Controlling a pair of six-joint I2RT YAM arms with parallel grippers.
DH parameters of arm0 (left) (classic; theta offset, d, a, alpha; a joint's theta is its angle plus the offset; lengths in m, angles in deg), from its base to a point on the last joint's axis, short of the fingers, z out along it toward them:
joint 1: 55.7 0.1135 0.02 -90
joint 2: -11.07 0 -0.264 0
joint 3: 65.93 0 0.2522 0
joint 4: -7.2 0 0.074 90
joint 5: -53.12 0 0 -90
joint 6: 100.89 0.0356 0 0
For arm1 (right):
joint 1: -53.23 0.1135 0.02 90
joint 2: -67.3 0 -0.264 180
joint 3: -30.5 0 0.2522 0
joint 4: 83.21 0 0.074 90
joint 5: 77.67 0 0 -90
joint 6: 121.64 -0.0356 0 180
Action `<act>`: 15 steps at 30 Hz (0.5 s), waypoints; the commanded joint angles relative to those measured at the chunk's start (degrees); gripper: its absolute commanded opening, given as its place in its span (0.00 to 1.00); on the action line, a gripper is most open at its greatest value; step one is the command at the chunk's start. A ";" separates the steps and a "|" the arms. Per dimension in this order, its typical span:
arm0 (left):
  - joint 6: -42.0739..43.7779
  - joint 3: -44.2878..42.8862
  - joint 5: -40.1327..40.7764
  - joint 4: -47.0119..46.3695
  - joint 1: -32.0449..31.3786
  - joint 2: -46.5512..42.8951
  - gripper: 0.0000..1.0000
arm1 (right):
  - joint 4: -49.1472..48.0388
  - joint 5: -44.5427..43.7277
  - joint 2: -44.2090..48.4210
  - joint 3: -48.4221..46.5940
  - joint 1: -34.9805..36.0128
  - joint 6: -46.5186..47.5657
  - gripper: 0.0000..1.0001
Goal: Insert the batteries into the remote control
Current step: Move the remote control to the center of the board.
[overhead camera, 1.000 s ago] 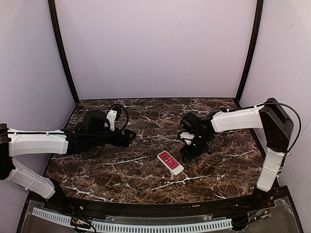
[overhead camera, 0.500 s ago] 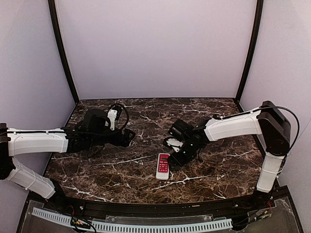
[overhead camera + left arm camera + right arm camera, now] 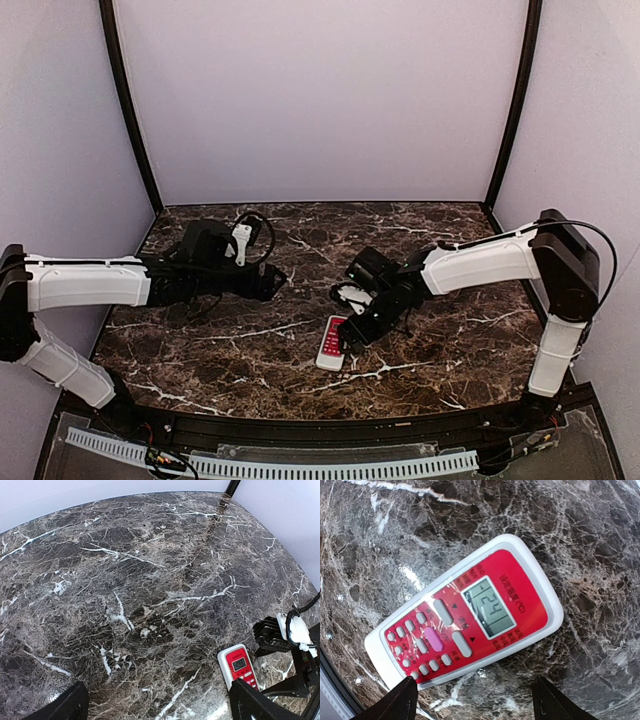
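Right gripper, jaws spread and empty, has nudged remote control leftward, still red-face-up; left gripper released; batteries unseen.

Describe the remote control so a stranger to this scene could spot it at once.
Look at the dark marble table, near its front middle, where the right pincer reaches down. There lies the remote control, a small flat white rectangle, face up. Its red front with a pale display and buttons is the only bright colour on the stone.
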 commanded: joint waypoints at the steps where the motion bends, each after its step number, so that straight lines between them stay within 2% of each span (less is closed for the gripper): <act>1: 0.47 -1.80 -1.52 1.88 0.18 0.52 0.99 | 1.68 0.73 0.16 3.82 -2.38 -0.07 0.79; 5: 0.81 -1.98 -1.63 1.67 0.18 0.96 0.99 | 1.59 0.12 1.09 4.41 -4.43 0.89 0.78; 15: 1.31 -1.60 -0.35 1.99 0.18 1.19 0.98 | 4.26 -9.36 -3.90 -0.06 -4.57 2.51 0.79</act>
